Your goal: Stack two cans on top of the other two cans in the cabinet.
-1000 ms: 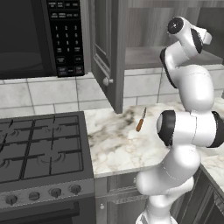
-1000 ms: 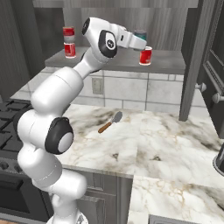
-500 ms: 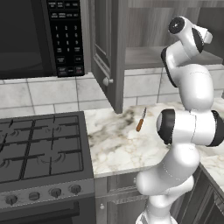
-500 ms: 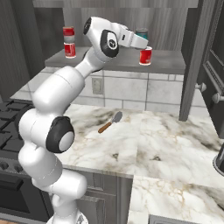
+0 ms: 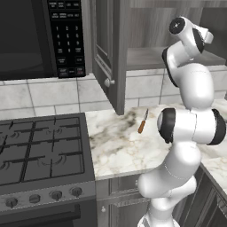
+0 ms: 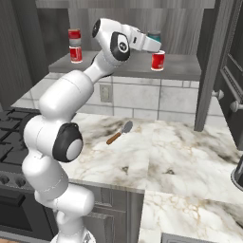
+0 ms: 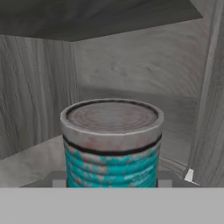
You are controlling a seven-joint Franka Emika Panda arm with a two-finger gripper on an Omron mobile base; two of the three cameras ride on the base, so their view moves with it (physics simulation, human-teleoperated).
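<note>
The grey cabinet stands open, its door swung out to the left. On its shelf a red can with a white band stands at the right. Directly above that can my gripper is shut on a teal can; whether the two cans touch I cannot tell. In the hand view the teal can stands upright and very close, its grey lid facing up, and it hides my fingertips. At the shelf's left end two red cans are stacked, the upper one on the lower one.
A black microwave hangs left of the cabinet door. A spatula with a wooden handle lies on the marble counter under the shelf. The gas stove is to the left. A second cabinet door with knobs juts out at the right.
</note>
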